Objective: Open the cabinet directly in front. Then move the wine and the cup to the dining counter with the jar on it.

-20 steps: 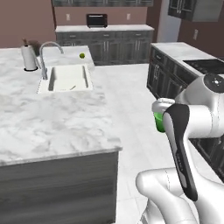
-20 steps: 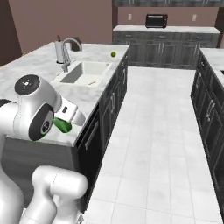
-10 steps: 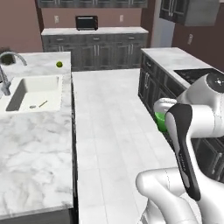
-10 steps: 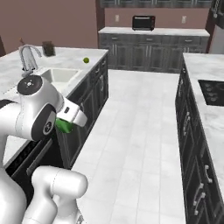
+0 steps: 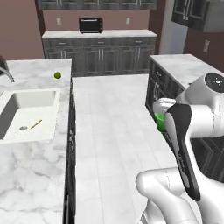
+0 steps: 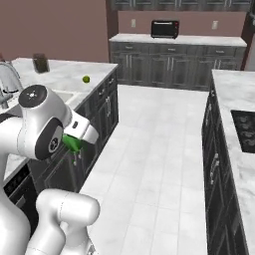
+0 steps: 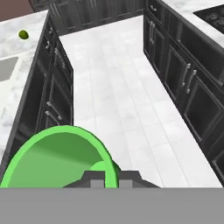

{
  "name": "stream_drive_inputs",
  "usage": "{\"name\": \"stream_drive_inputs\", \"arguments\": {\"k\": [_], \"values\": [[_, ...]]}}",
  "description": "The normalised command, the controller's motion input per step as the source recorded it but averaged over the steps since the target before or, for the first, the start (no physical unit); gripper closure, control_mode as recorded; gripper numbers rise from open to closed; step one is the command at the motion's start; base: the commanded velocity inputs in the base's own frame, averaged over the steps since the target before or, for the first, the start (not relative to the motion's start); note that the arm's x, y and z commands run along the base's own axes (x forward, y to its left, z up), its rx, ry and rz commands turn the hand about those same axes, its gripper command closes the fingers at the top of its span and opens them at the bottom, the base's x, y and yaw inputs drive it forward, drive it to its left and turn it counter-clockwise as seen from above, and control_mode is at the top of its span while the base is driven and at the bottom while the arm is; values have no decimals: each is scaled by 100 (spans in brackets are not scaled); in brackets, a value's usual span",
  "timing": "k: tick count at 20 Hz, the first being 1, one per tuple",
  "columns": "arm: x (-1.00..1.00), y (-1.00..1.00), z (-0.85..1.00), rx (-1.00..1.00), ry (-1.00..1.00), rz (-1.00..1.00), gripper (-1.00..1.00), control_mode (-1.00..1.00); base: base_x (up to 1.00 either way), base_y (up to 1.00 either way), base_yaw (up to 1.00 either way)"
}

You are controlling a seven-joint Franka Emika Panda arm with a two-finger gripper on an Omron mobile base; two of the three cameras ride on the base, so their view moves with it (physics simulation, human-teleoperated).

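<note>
Green cup (image 7: 57, 157) in fingers (image 7: 94, 178)

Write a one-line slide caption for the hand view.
Gripper shut on the green cup, carried above the white tile floor beside the dining counter, lime ahead.

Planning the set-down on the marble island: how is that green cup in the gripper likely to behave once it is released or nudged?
The cup looks small, plain and open-topped, so probably light and rigid. Its wide mouth suggests it should stand steadily, though a sideways nudge could slide it on the smooth dining counter. The gripper pinches its rim, so it may tilt on release.
</note>
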Motion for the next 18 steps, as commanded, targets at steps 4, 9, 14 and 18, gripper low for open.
{"name": "stream_drive_inputs", "arguments": {"k": [4, 9, 14, 18], "values": [[0, 0, 0, 0, 0, 0, 100, 100, 100, 0, 5], [0, 0, 0, 0, 0, 0, 100, 100, 100, -22, -1], [0, 0, 0, 0, 0, 0, 100, 100, 100, -23, -2], [0, 0, 0, 0, 0, 0, 100, 100, 100, -46, -7]]}}
